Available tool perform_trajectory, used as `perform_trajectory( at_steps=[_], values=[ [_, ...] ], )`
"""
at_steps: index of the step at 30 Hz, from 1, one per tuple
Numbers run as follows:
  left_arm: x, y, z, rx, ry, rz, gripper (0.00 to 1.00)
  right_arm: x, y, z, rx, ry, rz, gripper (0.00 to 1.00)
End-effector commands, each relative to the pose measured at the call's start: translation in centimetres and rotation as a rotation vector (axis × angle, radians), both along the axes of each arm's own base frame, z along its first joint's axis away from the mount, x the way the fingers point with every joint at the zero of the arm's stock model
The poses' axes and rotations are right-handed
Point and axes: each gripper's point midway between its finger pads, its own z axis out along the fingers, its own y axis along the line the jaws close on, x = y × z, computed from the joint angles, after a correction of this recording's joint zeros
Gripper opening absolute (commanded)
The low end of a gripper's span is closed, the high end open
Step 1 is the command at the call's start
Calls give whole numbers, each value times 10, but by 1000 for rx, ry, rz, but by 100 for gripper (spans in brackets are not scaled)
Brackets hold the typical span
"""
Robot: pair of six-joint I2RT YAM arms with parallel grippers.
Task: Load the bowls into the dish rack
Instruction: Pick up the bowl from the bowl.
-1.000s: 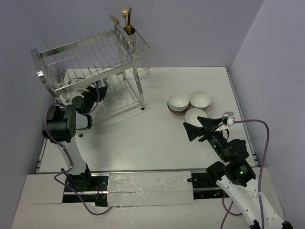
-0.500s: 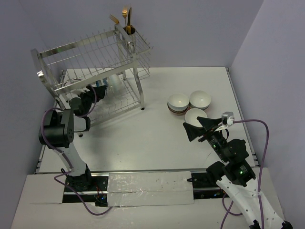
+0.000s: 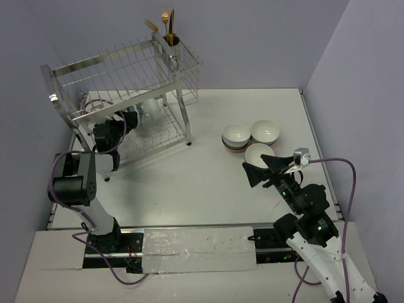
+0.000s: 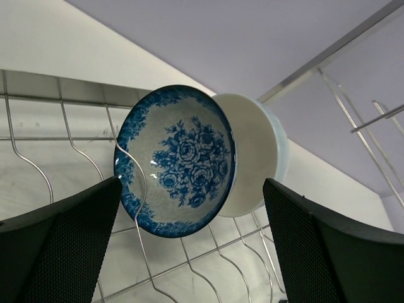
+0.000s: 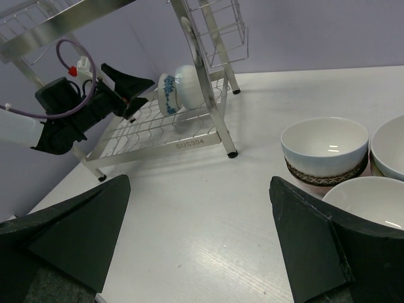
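Observation:
A blue floral bowl (image 4: pixel 175 161) stands on edge between the tines of the dish rack's (image 3: pixel 120 69) lower shelf, with a white bowl (image 4: pixel 259 158) leaning right behind it. My left gripper (image 4: pixel 192 189) is open just in front of them, its fingers either side and clear of the blue rim. In the top view it (image 3: pixel 128 117) reaches under the upper tier. Three white bowls (image 3: pixel 236 134) (image 3: pixel 265 131) (image 3: pixel 259 153) sit upright on the table at the right. My right gripper (image 3: pixel 262 167) hovers open and empty beside the nearest one.
A cutlery cup with gold utensils (image 3: pixel 169 35) hangs at the rack's far right corner. The rack's legs (image 5: pixel 232 151) stand on the white table (image 5: pixel 208 240) at the back left. Purple walls close in on the left, back and right.
My left gripper has opened and let go of the blue floral bowl, which now rests in the lower shelf. The left arm's elbow has swung back left. The right arm has not moved.

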Motion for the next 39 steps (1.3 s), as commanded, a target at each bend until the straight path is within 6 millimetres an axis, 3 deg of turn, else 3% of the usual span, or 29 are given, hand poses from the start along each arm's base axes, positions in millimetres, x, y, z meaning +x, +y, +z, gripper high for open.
perform_trajectory(
  at_steps=[1, 11, 15, 22, 29, 39],
  values=[
    [8, 1, 15, 73, 15, 52, 99, -3, 2, 12, 12, -55, 17, 98],
    [3, 3, 23, 114, 119, 168, 99, -1, 1, 10, 8, -48, 5, 99],
    [-3, -6, 24, 140, 150, 160, 99, 0, -1, 12, 13, -40, -10, 99],
    [-22, -9, 11, 152, 247, 203, 99, 2, -6, 10, 20, -11, -35, 100],
    [-40, -10, 16, 157, 280, 228, 99, 2, -5, 13, 16, -1, -34, 100],
    [-71, -31, 20, 143, 375, 87, 99, 19, -25, -7, 23, 146, -190, 100]
  ],
)
